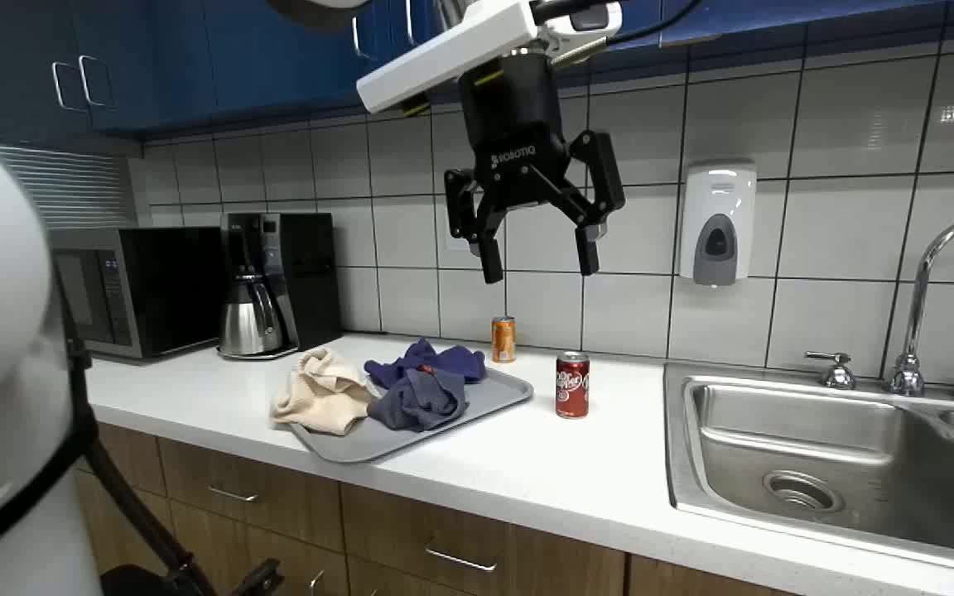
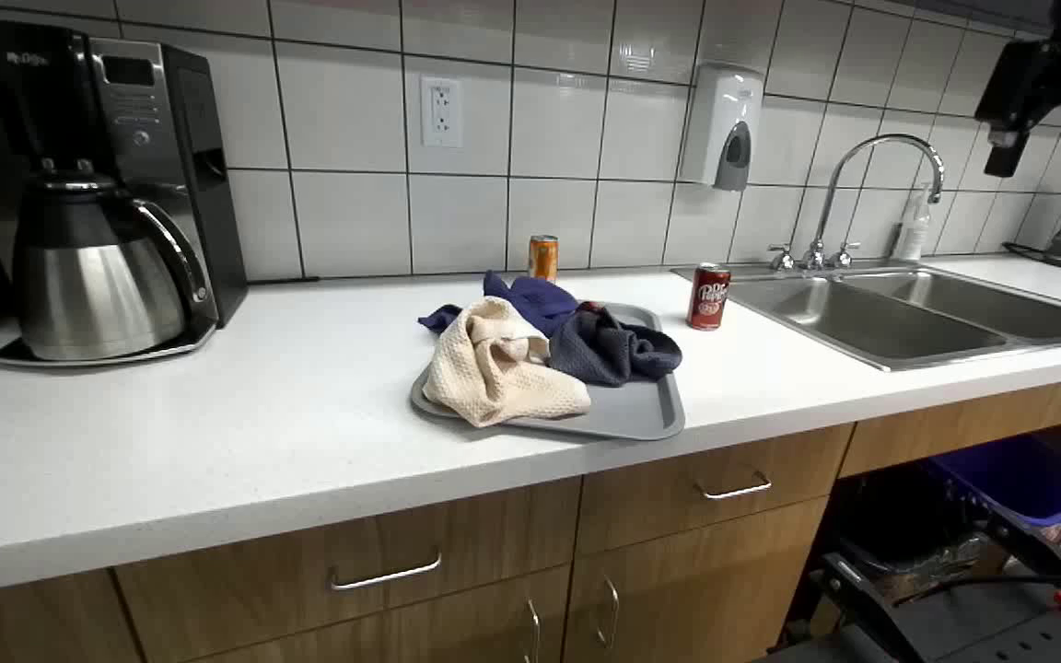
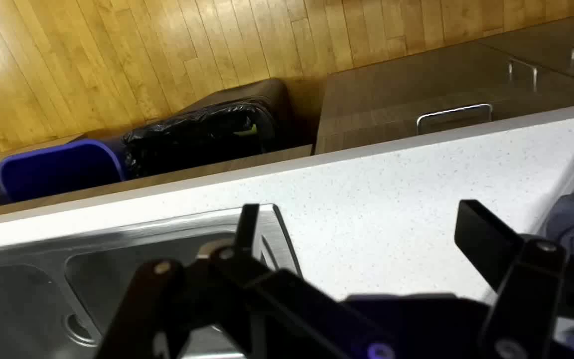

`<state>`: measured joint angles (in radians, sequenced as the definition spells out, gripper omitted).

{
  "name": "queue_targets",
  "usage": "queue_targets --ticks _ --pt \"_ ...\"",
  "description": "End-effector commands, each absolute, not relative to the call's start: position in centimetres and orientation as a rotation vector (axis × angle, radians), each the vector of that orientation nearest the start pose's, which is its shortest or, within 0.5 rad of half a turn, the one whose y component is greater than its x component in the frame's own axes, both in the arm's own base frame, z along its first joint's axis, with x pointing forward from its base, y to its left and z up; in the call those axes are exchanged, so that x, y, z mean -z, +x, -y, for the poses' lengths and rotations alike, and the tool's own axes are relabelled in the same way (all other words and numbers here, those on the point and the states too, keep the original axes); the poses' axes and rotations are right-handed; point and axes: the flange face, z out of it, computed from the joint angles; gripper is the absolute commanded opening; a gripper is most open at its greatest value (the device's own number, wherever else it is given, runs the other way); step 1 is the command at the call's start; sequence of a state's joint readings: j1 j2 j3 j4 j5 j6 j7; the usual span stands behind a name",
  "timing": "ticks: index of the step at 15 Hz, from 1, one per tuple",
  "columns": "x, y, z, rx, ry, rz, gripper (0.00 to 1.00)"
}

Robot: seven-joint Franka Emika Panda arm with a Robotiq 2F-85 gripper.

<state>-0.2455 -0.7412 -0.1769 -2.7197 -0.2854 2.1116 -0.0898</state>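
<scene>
Red can [image 1: 572,385] w/ Dr Pepper on it is seen standing upright on the white worktop [image 2: 291,387], b/w the grey tray [image 1: 361,447] & the sink [image 1: 681,447], touching neither. It isn't held: the claw [image 1: 539,263] is spread wide, w/ nothing b/w its two fingers, & is held up high over the worktop. In the wrist view, the worktop & a corner of the sink are seen under it, & a bit of the tray w/ some cloth is shown off to the side. No can or cloth is touched. Three cloths are found bunched up on the tray, i.e. the cream cloth [image 2: 498,368], the purple cloth [image 2: 535,299] & the dark grey cloth [image 2: 613,350]. The cream cloth is draped a bit over the tray's edge. The orange can [image 1: 503,339] is also off the tray, & is seen by the tiled wall [image 2: 457,216], past the cloths. So, judged from these pics, the cloths are mostly on the tray & both cans are off it. No grip is made rn, & nothing is being lifted or set down. How much is done & how much is left can't be told for sure, b/c the claw is well apart from every can & cloth.
</scene>
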Motion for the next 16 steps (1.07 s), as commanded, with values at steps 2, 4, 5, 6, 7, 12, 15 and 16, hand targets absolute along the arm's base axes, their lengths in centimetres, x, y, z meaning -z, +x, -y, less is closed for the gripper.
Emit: queue_targets --ticks 2,4,5,6,7,12,15,16 --pt "-44.8 30.3 14.8 0.157 -3.288 -0.269 1.0" --pt "-44.8 30.3 14.8 0.157 -3.288 -0.269 1.0" --pt "-44.8 30.3 14.8 0.157 -3.288 -0.269 1.0" --pt "-44.8 30.3 14.8 0.157 -3.288 -0.269 1.0" --pt "-44.8 30.3 14.8 0.157 -3.288 -0.269 1.0" --pt "-44.4 30.6 14.5 0.176 -3.288 -0.243 1.0" --pt "-44.1 31.0 13.8 0.227 -3.274 -0.229 1.0" --pt "-44.0 31.1 13.6 0.245 -3.271 -0.223 1.0"
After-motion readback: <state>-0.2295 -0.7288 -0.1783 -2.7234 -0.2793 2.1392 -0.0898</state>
